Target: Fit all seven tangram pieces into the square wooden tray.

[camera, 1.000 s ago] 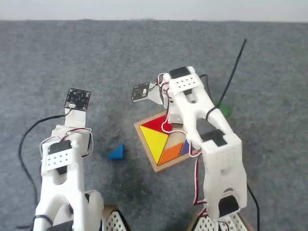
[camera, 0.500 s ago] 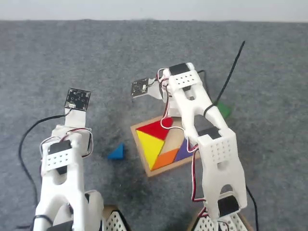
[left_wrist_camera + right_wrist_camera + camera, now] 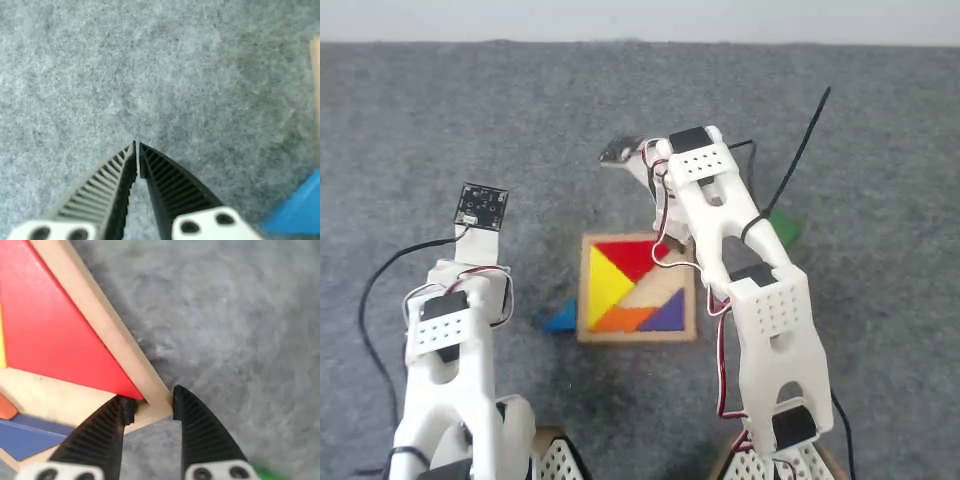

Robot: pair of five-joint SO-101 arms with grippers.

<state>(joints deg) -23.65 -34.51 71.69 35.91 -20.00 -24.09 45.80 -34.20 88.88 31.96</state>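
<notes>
My right claw [image 3: 150, 399] is pinched onto a corner of the wooden tray [image 3: 635, 338] mid-worktop, I reckon to steer it toward the blue triangle [image 3: 560, 318] beside its left rim, while my left claw [image 3: 137, 146] hangs closed and empty.

Tray [image 3: 583, 300] is lying mid-mat [image 3: 470, 120], with several pieces [image 3: 605, 280] sitting inside it. One loose triangle [image 3: 560, 318] is lying just beside its left edge. Another loose piece [image 3: 783, 228] is lying off to the tray's right, farther back.

Tray [image 3: 638, 338] matt wood; table cover [image 3: 470, 110] fuzzy, probably felt.
</notes>
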